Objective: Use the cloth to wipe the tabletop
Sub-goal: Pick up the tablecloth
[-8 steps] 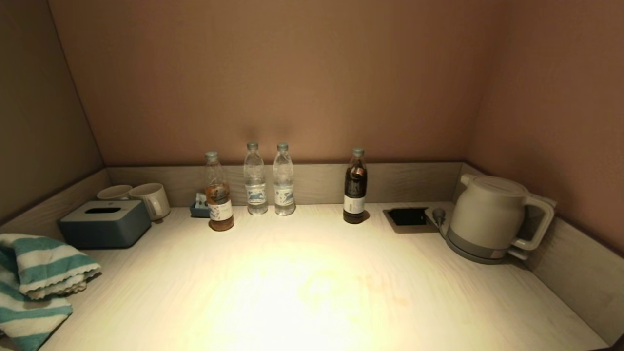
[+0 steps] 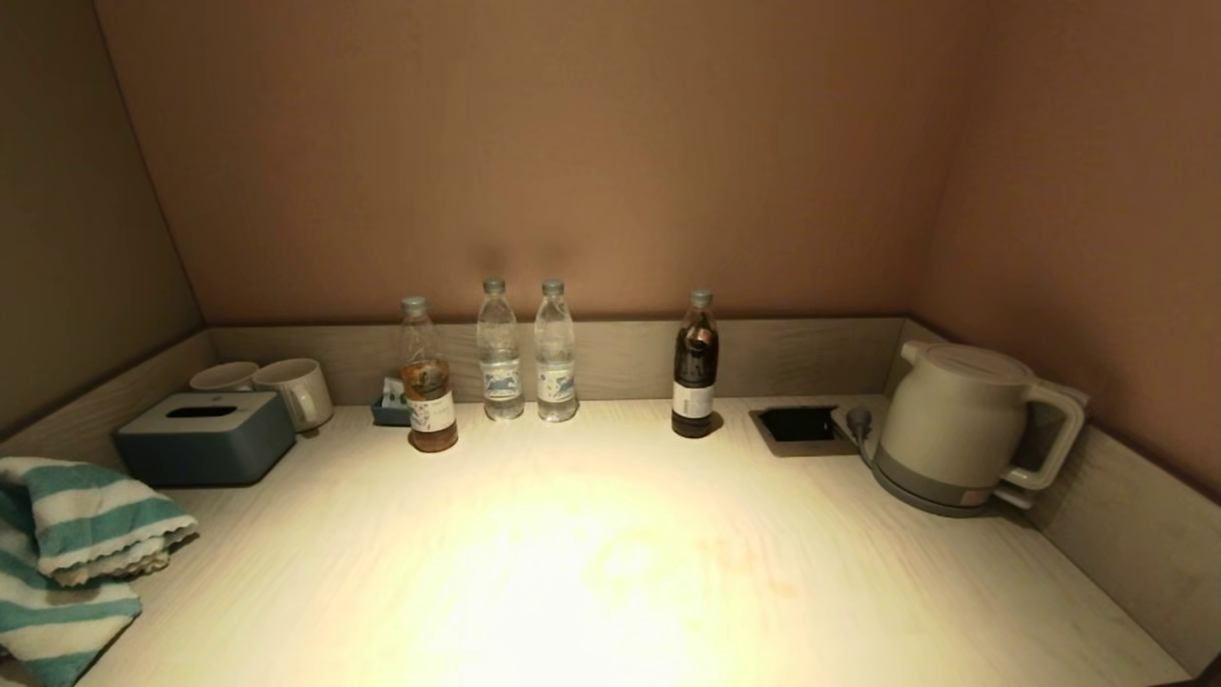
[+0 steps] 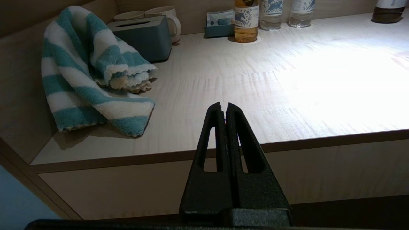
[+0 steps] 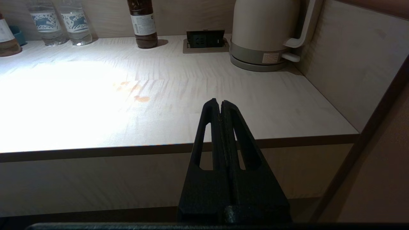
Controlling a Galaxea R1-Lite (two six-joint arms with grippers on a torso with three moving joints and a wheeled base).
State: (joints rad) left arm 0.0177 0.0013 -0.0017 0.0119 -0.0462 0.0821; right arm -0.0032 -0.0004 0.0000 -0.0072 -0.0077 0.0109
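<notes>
Where the pale wood-grain counter (image 2: 610,572) fills the alcove with its low raised rim, a bright pool of light falls on its middle, and a few small orange-brown spots (image 4: 134,92) lie just right of that glare. At the back right stands a cream kettle (image 2: 963,425) on its base, beside a black rectangular recess (image 2: 799,425). The striped teal and white cloth (image 2: 67,553) lies bunched at the counter's near left corner, partly leaning on the left rim, just in front of the grey-blue tissue box (image 2: 205,439). Two white mugs (image 2: 277,386) sit behind that box. Four bottles (image 2: 553,358) stand along the back. Both arms are held above the height of the counter top: the left tool (image 3: 224,108) and the right tool (image 4: 219,104) each have fingers pressed together, holding nothing.
</notes>
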